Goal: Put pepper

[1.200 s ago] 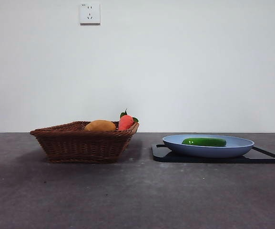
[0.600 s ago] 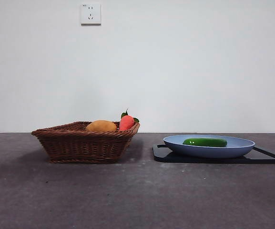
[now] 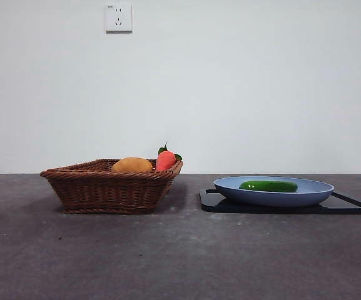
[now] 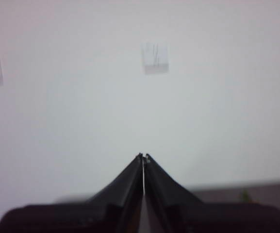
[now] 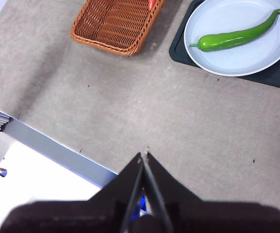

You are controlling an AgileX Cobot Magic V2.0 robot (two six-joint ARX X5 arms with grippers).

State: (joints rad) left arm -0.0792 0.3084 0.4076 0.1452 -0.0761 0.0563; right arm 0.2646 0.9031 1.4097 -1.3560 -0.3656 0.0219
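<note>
The green pepper (image 3: 268, 185) lies in a pale blue plate (image 3: 321, 194) on a black tray (image 3: 355, 206), to the right on the table. From high above, the right wrist view shows the same pepper (image 5: 237, 37) lying slantwise in the plate (image 5: 227, 60). My right gripper (image 5: 143, 155) is shut and empty, well above the table and far from the plate. In the left wrist view, my left gripper (image 4: 143, 156) is shut, empty, and faces the white wall. Neither arm shows in the front view.
A brown wicker basket (image 3: 108, 186) stands left of the tray, holding an orange-yellow fruit (image 3: 132, 165) and a red strawberry-like fruit (image 3: 165, 159). The right wrist view shows the basket (image 5: 115, 24) and the table's near edge (image 5: 57, 148). A wall socket (image 3: 118, 17) is behind.
</note>
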